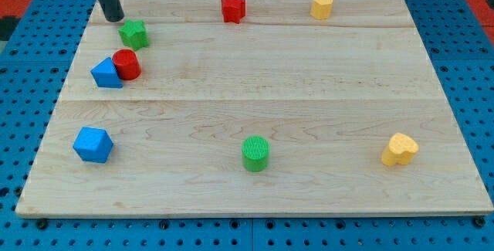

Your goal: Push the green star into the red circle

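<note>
The green star (134, 33) lies near the board's upper left. The red circle (126, 64) is a short way below it, with a small gap between them, and touches a blue block (106, 74) on its left. My tip (113, 17) is just up and left of the green star, close to it or touching it; the dark rod rises out of the view's top.
A red star (233, 8) and a yellow block (322, 5) sit along the top. A blue block (93, 144), a green cylinder (255, 154) and a yellow block (400, 150) lie along the bottom. The wooden board (309, 81) rests on a blue pegboard.
</note>
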